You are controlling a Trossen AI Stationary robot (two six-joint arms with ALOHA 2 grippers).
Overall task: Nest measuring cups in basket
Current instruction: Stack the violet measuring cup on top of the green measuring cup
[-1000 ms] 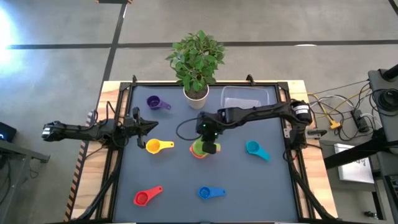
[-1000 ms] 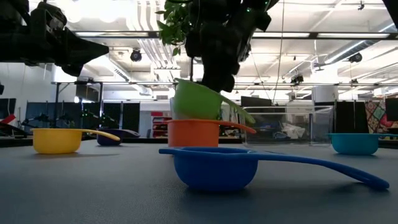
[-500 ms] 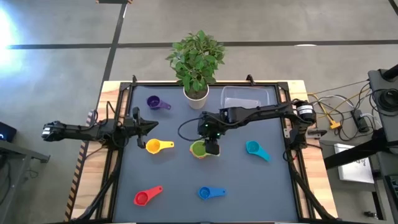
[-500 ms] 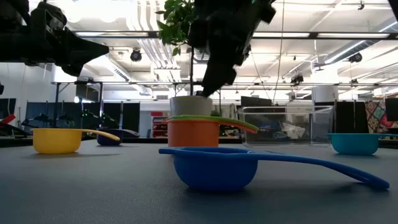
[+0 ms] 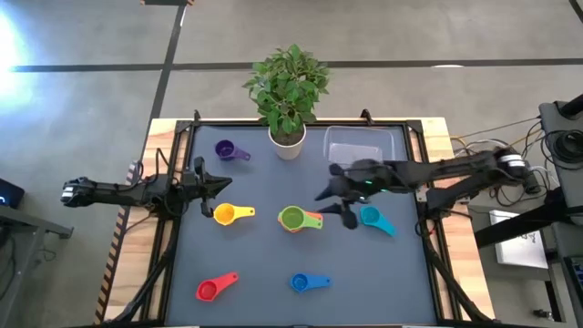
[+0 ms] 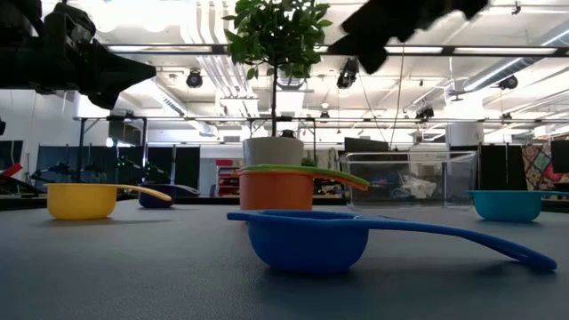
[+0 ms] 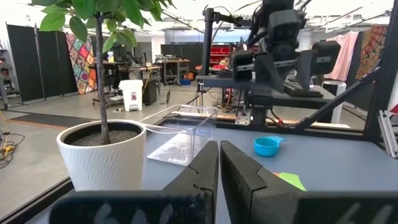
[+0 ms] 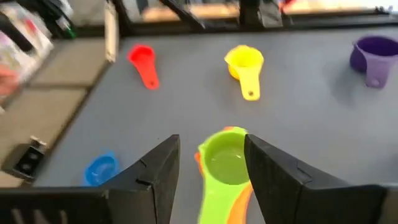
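Note:
The green cup (image 5: 291,218) sits nested inside the orange cup (image 6: 274,190) at mid-table; both also show in the right wrist view (image 8: 225,163). My right gripper (image 5: 335,208) is open and empty, raised just right of that pair, between it and the teal cup (image 5: 373,219). The yellow cup (image 5: 231,214), purple cup (image 5: 228,150), red cup (image 5: 215,287) and blue cup (image 5: 308,282) lie apart on the mat. The clear basket (image 5: 364,146) stands at the far right. My left gripper (image 5: 215,185) is shut and empty above the table's left side.
A white plant pot (image 5: 287,142) with a leafy plant stands at the far edge, left of the basket. Raised rails (image 5: 173,182) run along the table's sides. Open mat lies between the cups in the near half.
My right gripper has opened and let go of the green cup, which has settled from a tilt down into the orange cup and sits level. The gripper has then risen and drawn back toward the table's right edge.

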